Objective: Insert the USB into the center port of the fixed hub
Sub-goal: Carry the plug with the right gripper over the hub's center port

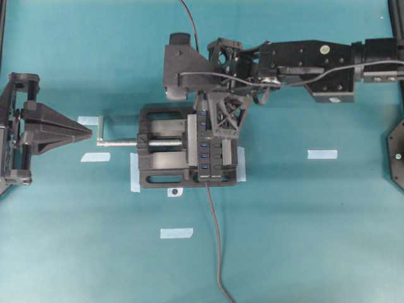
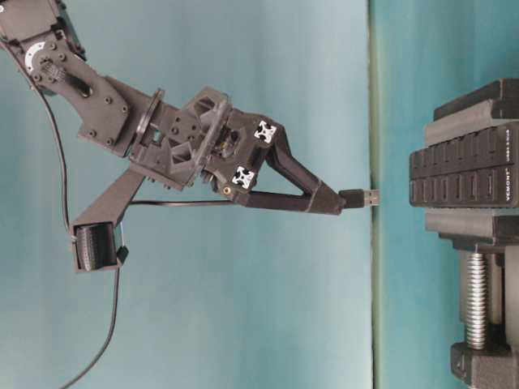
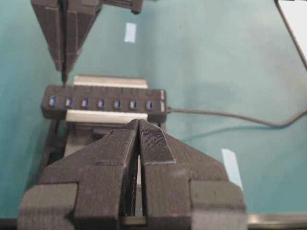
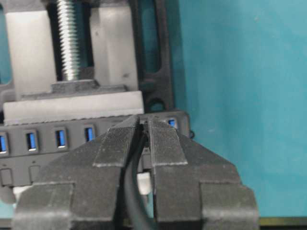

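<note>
The fixed hub [image 1: 206, 158] is a long black bar clamped in a vise, with its blue slots in a row [image 3: 103, 103]. My right gripper [image 2: 336, 198] is shut on the USB [image 2: 363, 197], whose metal tip points at the hub [image 2: 466, 174] across a short gap. In the left wrist view the USB [image 3: 64, 76] hangs above the row's left end, away from the center port [image 3: 101, 103]. The right wrist view shows the center port [image 4: 89, 134] left of my right gripper [image 4: 143, 122], with the USB's cable [image 4: 130, 191] running between the fingers. My left gripper [image 1: 88, 130] is shut on nothing, left of the vise.
The black vise [image 1: 164, 173] with its silver screw [image 1: 120, 143] is taped to the teal table. The hub's own dark cable [image 1: 216, 252] runs toward the front edge. Strips of pale tape [image 1: 322, 154] [image 1: 176, 233] lie on the cloth.
</note>
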Robot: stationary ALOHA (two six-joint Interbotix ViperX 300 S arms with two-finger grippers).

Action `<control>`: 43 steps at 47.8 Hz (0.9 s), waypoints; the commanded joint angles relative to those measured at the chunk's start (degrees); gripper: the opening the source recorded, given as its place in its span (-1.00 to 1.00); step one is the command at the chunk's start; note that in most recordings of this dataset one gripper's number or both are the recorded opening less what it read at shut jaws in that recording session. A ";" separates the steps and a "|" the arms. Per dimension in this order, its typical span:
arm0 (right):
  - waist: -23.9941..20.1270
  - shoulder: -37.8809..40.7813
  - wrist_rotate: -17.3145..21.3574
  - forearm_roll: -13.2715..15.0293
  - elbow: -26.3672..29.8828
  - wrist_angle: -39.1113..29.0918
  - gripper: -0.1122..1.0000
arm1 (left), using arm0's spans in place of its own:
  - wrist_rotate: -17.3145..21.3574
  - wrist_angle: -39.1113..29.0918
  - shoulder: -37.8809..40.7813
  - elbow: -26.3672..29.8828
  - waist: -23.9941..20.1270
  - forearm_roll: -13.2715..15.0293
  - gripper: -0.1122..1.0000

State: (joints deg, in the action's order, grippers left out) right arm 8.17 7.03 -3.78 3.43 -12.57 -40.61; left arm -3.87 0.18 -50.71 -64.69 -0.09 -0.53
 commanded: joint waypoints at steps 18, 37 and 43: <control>-2.29 -2.90 0.35 -1.14 -0.44 0.88 -0.68 | -0.18 0.26 0.18 0.62 0.09 0.00 -0.78; -2.72 -3.08 0.53 -2.55 -2.81 3.08 -0.68 | -0.18 0.26 0.35 0.62 0.09 0.00 -0.78; -2.72 -2.81 0.44 -2.64 -3.43 3.52 -0.68 | -0.18 0.26 0.35 0.79 0.09 0.00 -0.78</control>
State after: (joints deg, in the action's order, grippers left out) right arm 5.63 5.80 -3.69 0.97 -16.26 -37.79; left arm -3.96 0.18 -50.63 -64.69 -0.09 -0.44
